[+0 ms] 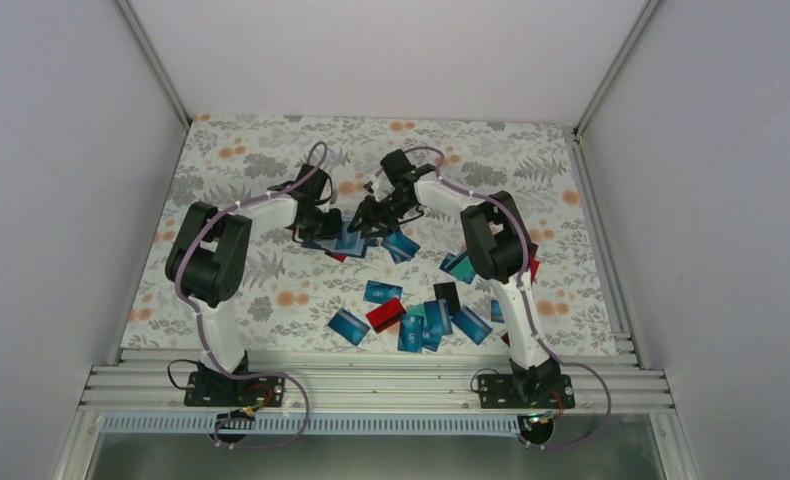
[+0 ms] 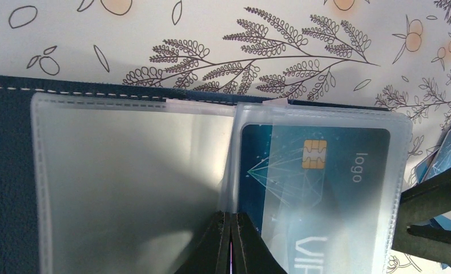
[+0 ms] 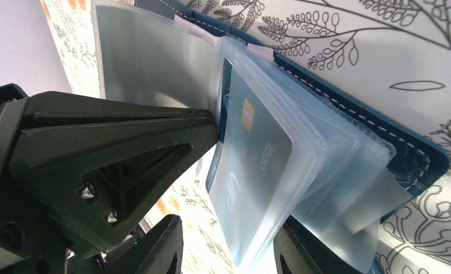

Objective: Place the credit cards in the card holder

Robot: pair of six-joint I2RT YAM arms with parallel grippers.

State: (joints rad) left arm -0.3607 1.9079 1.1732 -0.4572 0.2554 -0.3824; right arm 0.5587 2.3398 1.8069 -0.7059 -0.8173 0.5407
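Note:
The card holder (image 1: 349,240) lies open between my two grippers at the middle back of the table. Its navy cover (image 2: 6,171) carries clear plastic sleeves, and one blue credit card (image 2: 314,171) sits in a sleeve. My left gripper (image 2: 230,242) is shut, its tips pinched on the sleeves at their fold. My right gripper (image 3: 226,251) is open, its fingers either side of the sleeve stack that holds the card (image 3: 252,154). Several loose credit cards lie nearer me, mostly blue (image 1: 349,326), one red (image 1: 384,314), one black (image 1: 447,296).
The table is covered by a floral cloth (image 1: 271,290). White walls close in the left, right and back sides. An aluminium rail (image 1: 371,385) runs along the near edge at the arm bases. More blue cards (image 1: 461,266) lie beside the right arm.

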